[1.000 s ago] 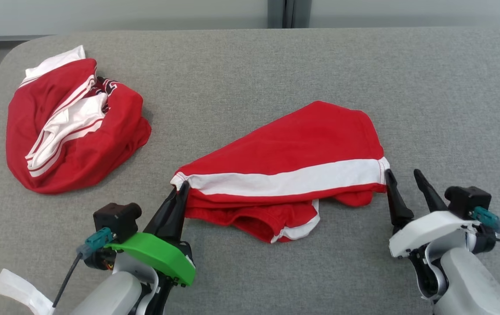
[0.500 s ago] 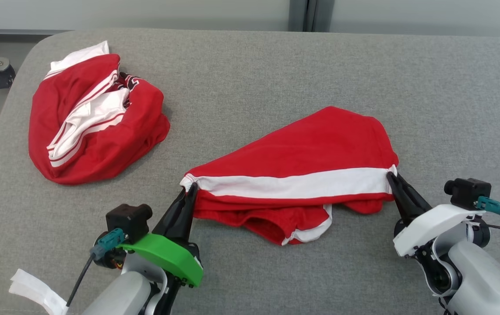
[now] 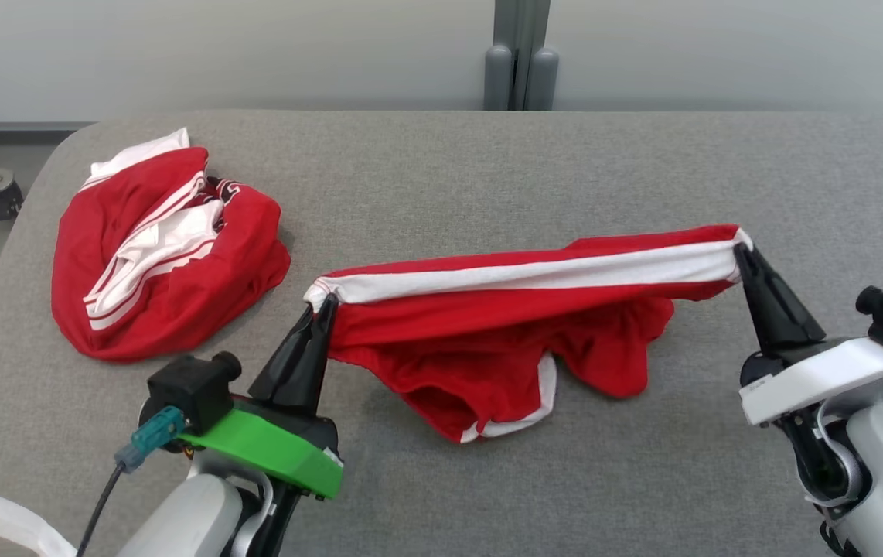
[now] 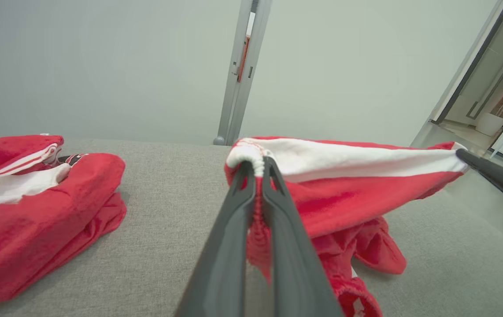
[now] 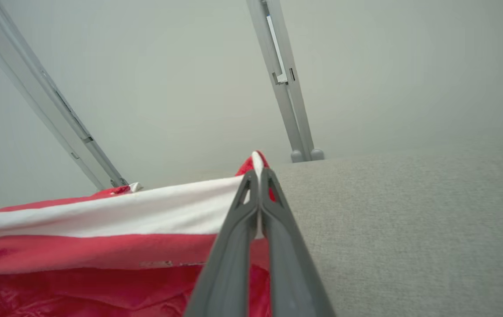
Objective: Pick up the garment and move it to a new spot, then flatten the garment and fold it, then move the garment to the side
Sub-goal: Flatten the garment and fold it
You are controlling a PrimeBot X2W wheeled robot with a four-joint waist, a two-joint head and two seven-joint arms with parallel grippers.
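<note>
The garment (image 3: 503,325) is a pair of red shorts with a white band, stretched between my two grippers above the grey table (image 3: 441,170). My left gripper (image 3: 322,305) is shut on its left corner, and the left wrist view shows the white hem bunched between that gripper (image 4: 257,165). My right gripper (image 3: 739,251) is shut on the garment's right corner, held about as high. In the right wrist view that gripper (image 5: 258,174) pinches the white band of the garment (image 5: 101,237). The red legs sag below the band and their lowest folds reach the table.
A second red and white garment (image 3: 167,247) lies crumpled at the table's far left, also in the left wrist view (image 4: 35,207). The table's rounded left edge (image 3: 16,224) drops to the floor. A wall with a grey post (image 3: 519,54) stands behind.
My right gripper has shut on the garment's right corner. Both grippers have lifted the band off the table, so the shorts now hang between them. The head camera has also tilted up.
</note>
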